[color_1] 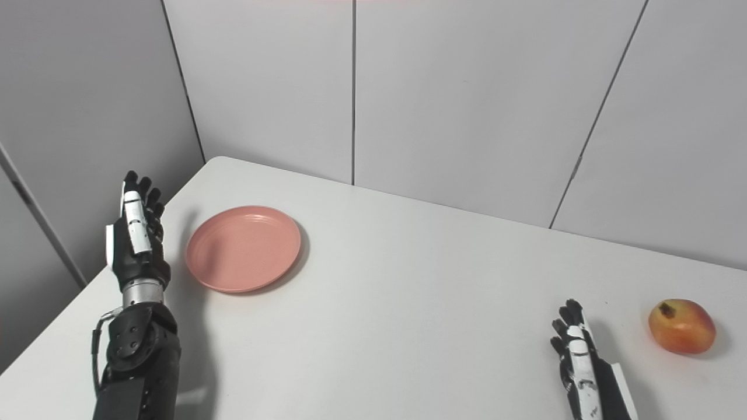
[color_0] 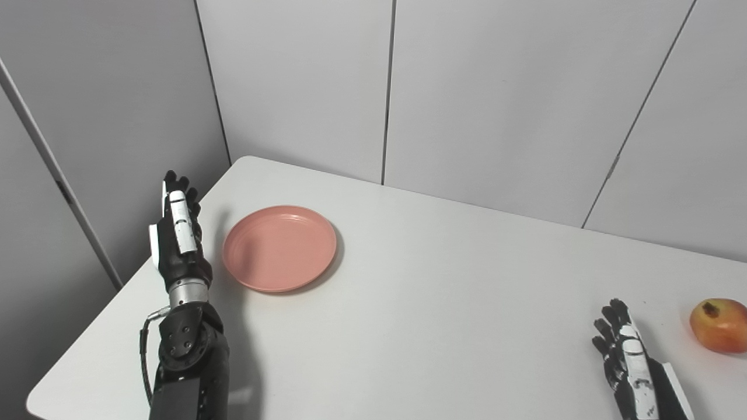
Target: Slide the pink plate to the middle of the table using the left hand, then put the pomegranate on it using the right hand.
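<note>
We've got our left hand (color_0: pixel 178 233) flat and empty, just left of the pink plate (color_0: pixel 279 248), so we'd push rightward; right hand (color_1: pixel 578 356) idle, fingers spread.

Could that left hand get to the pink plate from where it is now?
Probably yes. The left hand is raised, open, just beside the plate, not touching it, and only bare table lies between them. Nothing blocks the way.

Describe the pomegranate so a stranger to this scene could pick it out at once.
Start at the white table and go to its right side, far from the pink plate on the left. Just beyond the right hand lies the pomegranate, the only round red-and-yellow fruit there.
</note>
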Robot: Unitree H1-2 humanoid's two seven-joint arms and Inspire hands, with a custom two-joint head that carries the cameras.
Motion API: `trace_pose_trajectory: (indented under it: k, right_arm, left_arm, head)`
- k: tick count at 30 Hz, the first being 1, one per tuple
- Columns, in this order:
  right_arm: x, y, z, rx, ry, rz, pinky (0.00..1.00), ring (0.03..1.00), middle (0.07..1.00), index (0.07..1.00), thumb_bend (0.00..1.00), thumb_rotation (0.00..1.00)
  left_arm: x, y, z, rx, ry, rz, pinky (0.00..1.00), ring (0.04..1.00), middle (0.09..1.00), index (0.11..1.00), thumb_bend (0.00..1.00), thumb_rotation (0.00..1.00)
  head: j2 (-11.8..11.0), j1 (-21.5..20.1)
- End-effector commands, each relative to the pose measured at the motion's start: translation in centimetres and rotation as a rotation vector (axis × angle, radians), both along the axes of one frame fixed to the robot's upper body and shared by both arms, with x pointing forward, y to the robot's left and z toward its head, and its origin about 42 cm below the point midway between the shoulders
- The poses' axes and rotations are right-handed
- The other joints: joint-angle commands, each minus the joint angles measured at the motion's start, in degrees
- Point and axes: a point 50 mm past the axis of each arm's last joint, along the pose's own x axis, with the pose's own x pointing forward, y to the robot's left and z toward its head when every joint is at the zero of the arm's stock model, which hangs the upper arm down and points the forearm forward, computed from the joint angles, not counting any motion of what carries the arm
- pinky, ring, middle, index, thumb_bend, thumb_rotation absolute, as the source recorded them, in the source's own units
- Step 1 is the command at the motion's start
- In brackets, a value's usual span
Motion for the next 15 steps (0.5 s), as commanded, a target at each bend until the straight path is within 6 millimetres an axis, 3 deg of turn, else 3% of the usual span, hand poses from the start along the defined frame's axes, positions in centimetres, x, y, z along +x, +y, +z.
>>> trace_pose_trajectory:
  k: [1, 15]
  right_arm:
    - [0.34, -0.07, 1.76, 0.001, -0.068, 0.0, 1.0, 0.993, 1.0, 1.0, 0.14, 1.0]
    - [0.3, -0.26, 1.89, 0.003, -0.068, 0.006, 1.0, 0.996, 1.0, 1.0, 0.14, 1.0]
  left_arm:
    - [0.74, 0.69, 2.23, 0.044, -0.09, 0.0, 0.98, 0.958, 0.967, 0.957, 0.39, 1.0]
    - [1.07, 0.41, 1.81, 0.01, -0.083, -0.014, 0.98, 0.97, 0.976, 0.959, 0.38, 1.0]
  head:
    - [0.03, 0.05]
    - [0.04, 0.65]
